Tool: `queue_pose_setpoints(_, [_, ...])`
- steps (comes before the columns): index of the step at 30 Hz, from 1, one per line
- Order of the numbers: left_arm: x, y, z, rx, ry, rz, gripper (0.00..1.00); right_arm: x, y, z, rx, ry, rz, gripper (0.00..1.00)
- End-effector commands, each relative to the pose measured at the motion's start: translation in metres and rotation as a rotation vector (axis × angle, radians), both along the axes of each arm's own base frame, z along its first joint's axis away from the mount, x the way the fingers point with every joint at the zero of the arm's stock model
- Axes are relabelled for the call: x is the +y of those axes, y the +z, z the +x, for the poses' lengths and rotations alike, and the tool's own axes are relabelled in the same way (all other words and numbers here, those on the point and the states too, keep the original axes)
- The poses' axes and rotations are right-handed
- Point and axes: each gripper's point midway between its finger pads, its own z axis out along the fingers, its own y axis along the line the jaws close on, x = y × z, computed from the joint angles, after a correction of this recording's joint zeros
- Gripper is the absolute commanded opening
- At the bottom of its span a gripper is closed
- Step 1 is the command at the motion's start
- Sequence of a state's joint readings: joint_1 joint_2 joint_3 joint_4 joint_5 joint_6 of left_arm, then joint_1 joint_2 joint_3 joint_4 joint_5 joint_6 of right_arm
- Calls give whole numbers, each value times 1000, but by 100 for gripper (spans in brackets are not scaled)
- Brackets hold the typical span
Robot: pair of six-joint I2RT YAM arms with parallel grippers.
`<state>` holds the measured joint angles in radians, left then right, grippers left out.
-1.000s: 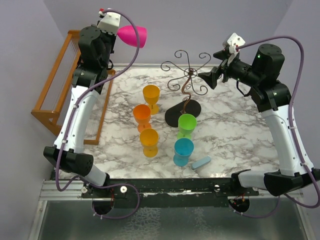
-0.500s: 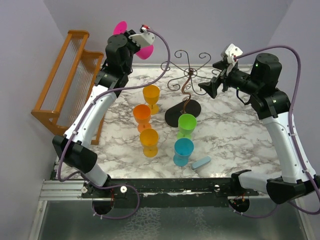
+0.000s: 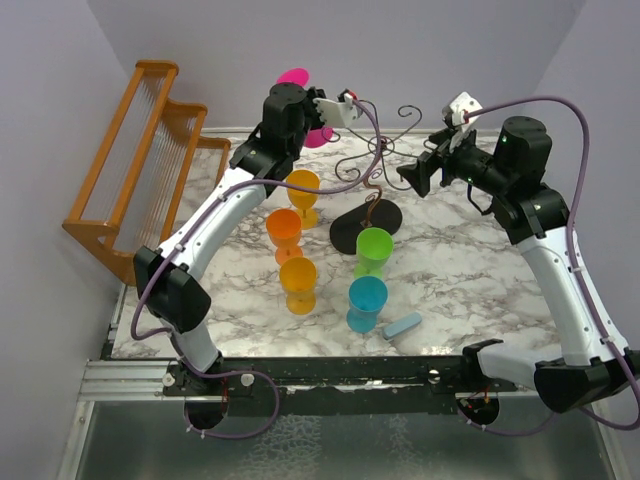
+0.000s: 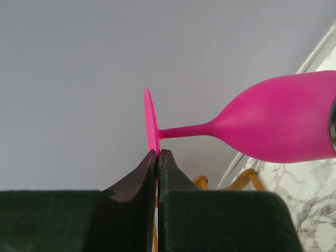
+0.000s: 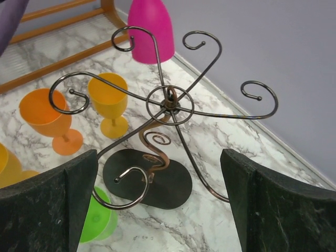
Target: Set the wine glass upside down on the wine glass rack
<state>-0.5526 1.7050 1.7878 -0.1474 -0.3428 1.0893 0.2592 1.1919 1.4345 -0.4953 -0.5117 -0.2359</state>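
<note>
Left wrist view: the left hand (image 4: 157, 153) is clenched on the edge of the foot of the pink wine glass (image 4: 283, 123), holding it clear of the desk (image 3: 470, 260). Top external view: the glass is at the far desk edge, just beside the wine glass rack (image 3: 372, 170). The right hand (image 3: 418, 172) is released, jaws wide, facing the rack.

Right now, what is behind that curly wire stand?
In the right wrist view, the pink glass hovers behind the wire rack, with a yellow glass and an orange glass beyond. The pink stem is out of frame.
</note>
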Motion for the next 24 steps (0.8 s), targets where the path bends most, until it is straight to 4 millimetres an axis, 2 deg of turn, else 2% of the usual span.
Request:
queue_pose_setpoints(1, [-33,-7,-3,58,-136,32,0,-19,23,11,-74,-142,33,100])
queue_pose_setpoints(8, [-69,-21,-19,126,-282,129,0,-33,27,17,-95,-229,28,100])
queue_pose_setpoints(12, [-84,-20,-27,144,-352,149,0,-38,30,18,-107,-257,25,99])
queue_pose_setpoints(17, [-99,-19,-39,175,-449,167,0,-42,30,17,-112,-269,18,100])
queue_pose_setpoints(24, [-110,-25,-43,180,-498,227,0,-44,32,17,-116,-272,20,100])
